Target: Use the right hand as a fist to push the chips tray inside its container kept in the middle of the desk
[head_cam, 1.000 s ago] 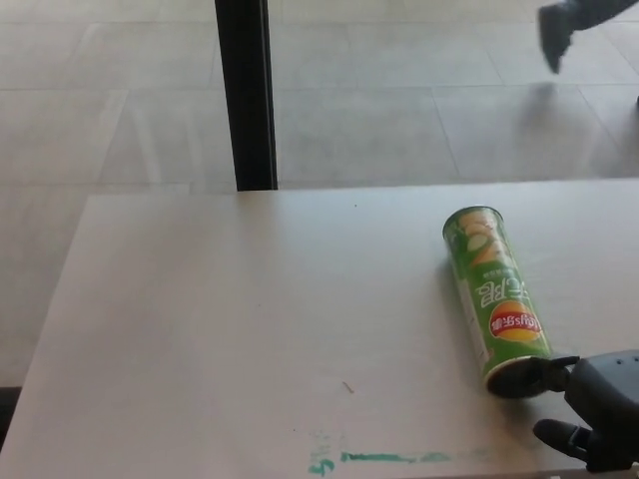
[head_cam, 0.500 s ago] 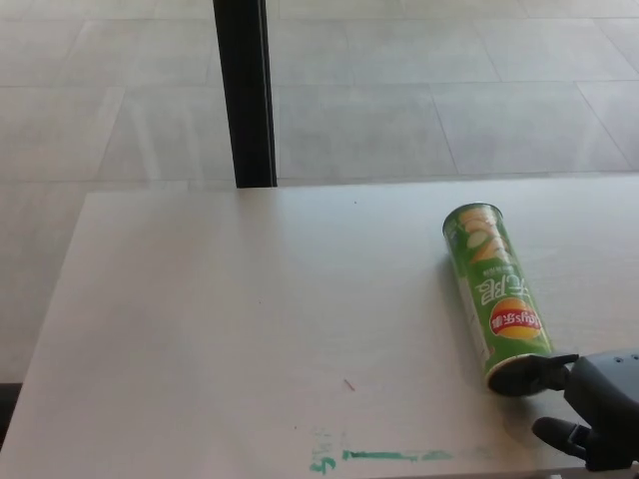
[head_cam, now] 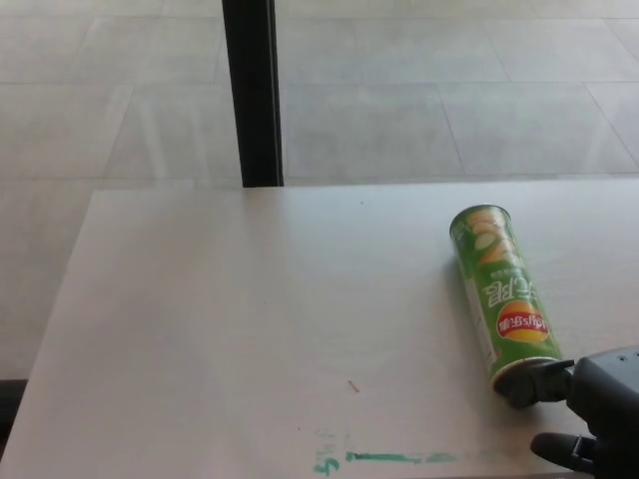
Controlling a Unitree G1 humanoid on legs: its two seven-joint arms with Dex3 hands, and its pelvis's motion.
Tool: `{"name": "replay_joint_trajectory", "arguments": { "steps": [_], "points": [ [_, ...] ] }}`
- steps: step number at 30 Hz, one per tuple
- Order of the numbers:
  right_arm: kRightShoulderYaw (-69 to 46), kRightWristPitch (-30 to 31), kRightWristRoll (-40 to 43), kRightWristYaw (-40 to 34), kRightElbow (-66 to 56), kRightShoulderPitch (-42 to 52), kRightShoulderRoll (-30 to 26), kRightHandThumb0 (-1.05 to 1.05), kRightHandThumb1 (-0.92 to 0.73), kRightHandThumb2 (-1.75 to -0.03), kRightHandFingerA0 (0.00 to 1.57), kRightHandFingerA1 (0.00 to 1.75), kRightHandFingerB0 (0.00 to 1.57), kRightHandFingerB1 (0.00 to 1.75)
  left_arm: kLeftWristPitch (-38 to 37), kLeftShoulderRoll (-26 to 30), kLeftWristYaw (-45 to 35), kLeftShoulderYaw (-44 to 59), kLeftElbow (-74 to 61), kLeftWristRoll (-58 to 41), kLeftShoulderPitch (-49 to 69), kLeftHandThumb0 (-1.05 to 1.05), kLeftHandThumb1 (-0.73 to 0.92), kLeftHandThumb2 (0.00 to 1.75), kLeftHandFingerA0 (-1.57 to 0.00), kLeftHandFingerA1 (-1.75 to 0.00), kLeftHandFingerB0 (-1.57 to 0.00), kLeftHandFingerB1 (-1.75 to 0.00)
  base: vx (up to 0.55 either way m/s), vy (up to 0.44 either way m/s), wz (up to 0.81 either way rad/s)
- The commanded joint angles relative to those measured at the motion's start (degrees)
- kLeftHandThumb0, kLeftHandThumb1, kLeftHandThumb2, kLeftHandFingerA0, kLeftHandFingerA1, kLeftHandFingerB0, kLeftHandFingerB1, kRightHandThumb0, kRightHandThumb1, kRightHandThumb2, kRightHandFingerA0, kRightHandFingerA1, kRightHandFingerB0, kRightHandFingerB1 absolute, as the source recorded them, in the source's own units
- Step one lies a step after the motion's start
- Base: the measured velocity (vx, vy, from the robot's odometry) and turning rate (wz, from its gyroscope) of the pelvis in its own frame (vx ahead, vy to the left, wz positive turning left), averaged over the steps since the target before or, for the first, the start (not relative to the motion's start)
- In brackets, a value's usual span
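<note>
The worktop (head_cam: pixel 250 319) is pale and largely bare. A smeared green mark (head_cam: pixel 384 459) runs along its near edge, and a small dark speck (head_cam: pixel 352 386) lies just above that mark. Beyond the far edge, a black vertical post (head_cam: pixel 251 92) rises from a tiled floor (head_cam: pixel 449 100). Neither item lies between the hand and the can.

The right hand (head_cam: pixel 594 414) enters at the lower right corner, low over the worktop. One of its fingers (head_cam: pixel 539 382) extends leftward and touches the near end of the can; a second projects leftward lower down, near the picture's bottom edge, apart from the first. The fingers grip nothing and are spread rather than curled into a fist. The left hand does not appear.

The chips can (head_cam: pixel 502 295), green with a red-and-yellow logo, lies on its side on the right part of the worktop. Its long axis runs from near to far, the far end tilted slightly leftward. The near end faces the right hand; whether a tray protrudes there cannot be determined.
</note>
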Motion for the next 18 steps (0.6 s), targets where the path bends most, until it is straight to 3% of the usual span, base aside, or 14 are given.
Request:
{"name": "replay_joint_trajectory", "arguments": {
  "steps": [1,2,3,4,6,7,10,11,12,14,15,16,17,18],
  "points": [
    [-4.3,11.6,23.9,30.1,-19.2,1.6,-9.0,-0.58,-0.78,-0.64,0.80,0.72,0.54,0.45,0.8,1.2,0.8,0.2,0.0,-0.2,-0.2,-0.69,0.72,1.07,-0.55,-0.67,-0.45,-0.60,0.00,0.000,0.00],
    [-4.6,12.1,24.7,30.4,-19.7,1.2,-9.1,-0.58,-0.78,-0.64,0.80,0.72,0.54,0.45,0.9,1.2,1.0,0.1,0.1,-0.1,-0.2,-0.69,0.72,1.07,-0.55,-0.67,-0.45,-0.60,0.00,0.000,0.00],
    [-5.6,12.5,26.2,30.6,-20.6,0.9,-9.1,-0.58,-0.78,-0.63,0.81,0.74,0.54,0.45,0.7,1.2,1.1,-0.1,0.1,0.1,0.0,-0.72,0.92,0.70,-0.58,-0.60,-0.46,-0.48,0.00,0.000,0.00],
    [-8.4,11.2,28.7,29.4,-21.1,-0.1,-9.1,-0.56,-0.63,-1.03,0.81,0.83,0.49,0.61,-0.1,1.2,1.3,-0.9,0.3,1.1,0.1,-0.72,0.92,0.71,-0.58,-0.60,-0.47,-0.49,0.00,0.000,0.00],
    [-8.8,11.4,29.1,29.6,-21.4,-0.1,-9.1,-0.56,-0.63,-1.03,0.81,0.83,0.49,0.61,-0.2,1.3,1.3,-1.0,0.4,1.2,0.3,-0.72,0.92,0.71,-0.58,-0.60,-0.47,-0.49,0.00,0.000,0.00],
    [-10.7,11.3,31.1,29.0,-21.2,-0.7,-8.5,-0.55,-0.76,-0.63,0.84,0.84,0.57,0.47,0.2,1.3,0.7,-0.4,0.6,0.5,0.3,-0.71,0.92,0.70,-0.59,-0.60,-0.46,-0.48,0.00,0.000,0.00],
    [-20.3,8.9,35.2,24.8,-18.0,-1.8,-7.3,-0.57,-0.78,-0.62,0.83,0.78,0.55,0.44,0.0,1.2,0.1,0.1,0.4,-0.1,0.8,-0.74,0.92,0.68,-0.58,-0.59,-0.47,-0.49,0.00,0.000,0.00],
    [-23.0,7.2,37.3,22.8,-15.9,-1.8,-5.8,-0.50,-0.60,-1.00,0.79,0.84,0.47,0.61,-0.4,1.1,0.2,-0.2,0.1,0.2,1.0,-0.79,0.77,0.88,-0.56,-0.64,-0.44,-0.54,0.00,0.000,0.00],
    [-23.4,7.0,37.6,22.7,-15.7,-1.8,-5.6,-0.50,-0.60,-1.00,0.79,0.84,0.47,0.61,-0.4,1.1,0.2,-0.3,0.1,0.3,1.0,-0.79,0.77,0.88,-0.56,-0.64,-0.44,-0.54,0.00,0.000,0.00],
    [-25.6,8.2,38.2,22.1,-14.8,-1.9,-4.8,-0.51,-0.61,-1.00,0.78,0.85,0.46,0.61,-0.1,0.9,0.1,0.2,0.1,-0.3,1.0,-0.74,0.92,0.69,-0.58,-0.60,-0.47,-0.49,0.00,0.000,0.00],
    [-28.9,6.7,38.3,18.9,-11.8,-1.7,-3.3,-0.51,-0.73,-0.63,0.80,0.89,0.51,0.44,0.1,1.0,0.3,-0.1,0.3,0.0,0.9,-0.71,0.73,1.09,-0.55,-0.67,-0.44,-0.60,0.00,0.000,0.00],
    [-30.7,6.7,38.4,17.4,-10.7,-1.6,-2.3,-0.50,-0.61,-0.98,0.77,0.87,0.46,0.59,0.2,1.0,0.3,0.3,0.7,-0.3,0.8,-0.72,0.92,0.71,-0.59,-0.59,-0.47,-0.48,0.00,0.000,0.00],
    [-32.8,4.9,38.5,15.1,-8.3,-1.5,-1.2,-0.48,-0.72,-0.63,0.81,0.90,0.49,0.45,0.4,0.9,0.6,0.5,0.7,-0.6,0.7,-0.71,0.92,0.69,-0.58,-0.60,-0.48,-0.49,0.00,0.000,0.00],
    [-34.3,4.9,36.9,12.4,-7.0,-1.2,0.0,-0.48,-0.60,-0.99,0.79,0.85,0.42,0.58,-0.3,0.8,0.7,-0.1,0.6,0.2,0.9,-0.73,0.92,0.72,-0.58,-0.60,-0.46,-0.49,0.00,0.000,0.00]
  ]
}}
